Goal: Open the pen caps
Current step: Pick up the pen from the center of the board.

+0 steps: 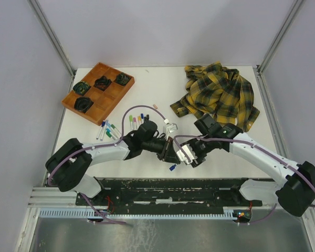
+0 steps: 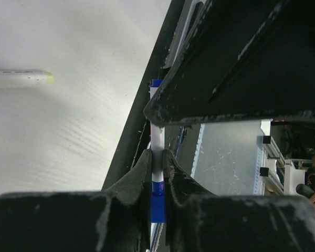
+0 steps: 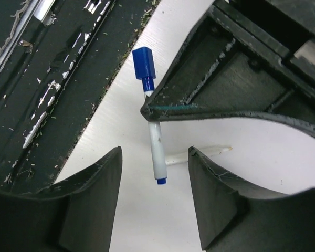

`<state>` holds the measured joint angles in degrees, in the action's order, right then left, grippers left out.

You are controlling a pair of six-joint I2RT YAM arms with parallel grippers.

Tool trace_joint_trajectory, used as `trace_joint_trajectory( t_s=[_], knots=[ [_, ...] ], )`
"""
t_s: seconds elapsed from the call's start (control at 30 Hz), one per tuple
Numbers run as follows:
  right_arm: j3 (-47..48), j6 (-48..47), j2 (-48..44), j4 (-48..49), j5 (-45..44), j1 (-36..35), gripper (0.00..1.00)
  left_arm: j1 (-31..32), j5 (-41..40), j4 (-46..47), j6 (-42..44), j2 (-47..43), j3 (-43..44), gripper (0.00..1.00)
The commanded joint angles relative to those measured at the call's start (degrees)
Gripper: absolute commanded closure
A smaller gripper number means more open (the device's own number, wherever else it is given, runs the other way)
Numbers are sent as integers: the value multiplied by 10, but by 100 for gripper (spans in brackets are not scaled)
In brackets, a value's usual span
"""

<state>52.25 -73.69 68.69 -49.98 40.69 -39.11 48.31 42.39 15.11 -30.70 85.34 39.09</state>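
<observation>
Pen (image 3: 156, 152) in left hand (image 2: 157, 157), cap (image 3: 143, 63) outside

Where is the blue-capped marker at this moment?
The blue-capped marker is clamped in the left gripper, by the middle of the near edge of the table in the top view; the open right gripper faces it without touching.
</observation>
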Motion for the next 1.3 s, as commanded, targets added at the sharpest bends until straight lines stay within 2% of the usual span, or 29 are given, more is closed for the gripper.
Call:
trace_joint_trajectory(
  t_s=[0.0, 0.53, 0.73, 0.77, 0.87, 1.07, 1.13, 1.27],
  knots=[
    [1, -33, 7, 3, -33, -26, 40, 8, 26, 13, 34, 8, 29, 97],
    [12, -32, 45, 0, -107, -88, 67, 11, 43, 40, 27, 10, 28, 97],
    [21, -22, 46, -4, -108, -92, 84, 11, 42, 57, 21, -1, 19, 97],
    [23, -20, 46, -6, -108, -93, 88, 12, 39, 60, 20, -6, 16, 95],
    [35, -6, 43, -11, -107, -93, 100, 12, 25, 66, 19, -23, 7, 82],
    [54, 27, 27, -23, -90, -77, 100, 11, -15, 78, 27, -78, -24, 53],
    [57, 28, 20, -31, -70, -66, 100, 10, -46, 88, 27, -117, -41, 47],
    [64, 30, 6, -43, -40, -45, 100, 8, -131, 93, 29, -196, -71, 42]
  ],
)
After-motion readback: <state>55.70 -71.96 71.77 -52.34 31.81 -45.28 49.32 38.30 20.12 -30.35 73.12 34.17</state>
